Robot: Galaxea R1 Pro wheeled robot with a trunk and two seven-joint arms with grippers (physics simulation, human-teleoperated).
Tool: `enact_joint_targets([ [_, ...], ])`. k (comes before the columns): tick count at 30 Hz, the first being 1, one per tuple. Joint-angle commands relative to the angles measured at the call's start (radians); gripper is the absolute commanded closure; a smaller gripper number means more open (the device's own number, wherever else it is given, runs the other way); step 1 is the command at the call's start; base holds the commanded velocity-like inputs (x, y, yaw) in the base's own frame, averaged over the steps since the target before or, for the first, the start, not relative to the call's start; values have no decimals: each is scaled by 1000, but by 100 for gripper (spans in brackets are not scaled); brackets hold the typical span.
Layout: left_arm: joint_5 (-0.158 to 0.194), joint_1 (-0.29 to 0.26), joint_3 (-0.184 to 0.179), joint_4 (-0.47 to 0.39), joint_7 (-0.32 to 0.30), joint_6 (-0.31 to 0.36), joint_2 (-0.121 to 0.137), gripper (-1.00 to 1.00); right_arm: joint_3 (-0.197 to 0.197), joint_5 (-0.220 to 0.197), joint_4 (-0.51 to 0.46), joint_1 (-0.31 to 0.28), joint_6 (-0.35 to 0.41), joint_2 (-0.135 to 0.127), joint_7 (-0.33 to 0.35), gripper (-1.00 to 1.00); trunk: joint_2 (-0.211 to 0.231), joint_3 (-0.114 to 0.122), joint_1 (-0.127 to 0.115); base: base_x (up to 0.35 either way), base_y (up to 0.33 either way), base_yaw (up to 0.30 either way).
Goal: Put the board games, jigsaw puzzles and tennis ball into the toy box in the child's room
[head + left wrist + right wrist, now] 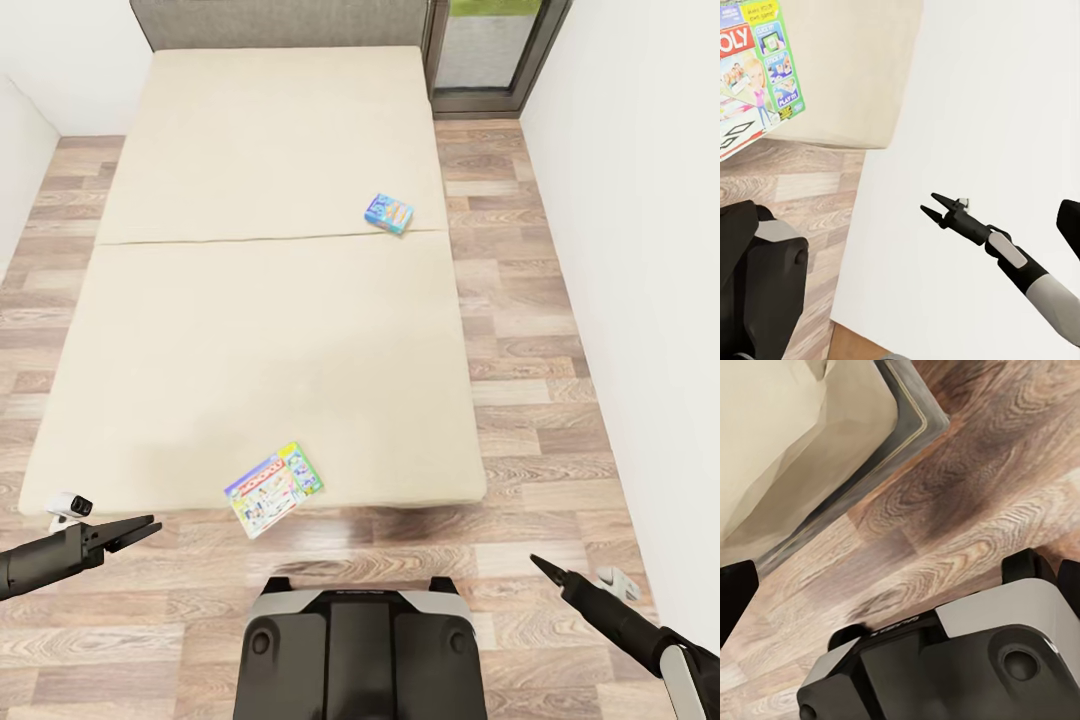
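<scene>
Two board games lie on the bed (260, 330). A blue one (390, 213) sits near the bed's right edge at mid length. A green-edged Monopoly box (274, 488) (754, 75) rests at the foot edge, slightly overhanging. My left gripper (150, 527) hovers open over the floor, left of that box and apart from it. My right gripper (537, 562) (928, 203) hangs open and empty at the lower right, beyond the bed's corner. The table, toy box, jigsaw puzzles and tennis ball are out of view.
My dark base (360, 640) (967, 660) stands on the wood-plank floor (540, 400) at the bed's foot. A white wall (640, 250) bounds a floor strip right of the bed. A grey headboard (280, 20) and a glass door (495, 50) lie beyond.
</scene>
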Motion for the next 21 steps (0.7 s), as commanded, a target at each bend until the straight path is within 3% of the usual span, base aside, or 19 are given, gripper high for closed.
enact_joint_targets([
  [1,-1,0,0,0,-4,10,0,-100,-2,-5,0,0,7,0,2,-100,-1,1,1,0,139,0],
  [21,-1,0,-3,-1,-4,-7,-3,-100,-3,-4,1,0,4,0,6,-100,-1,34,1,0,37,0],
])
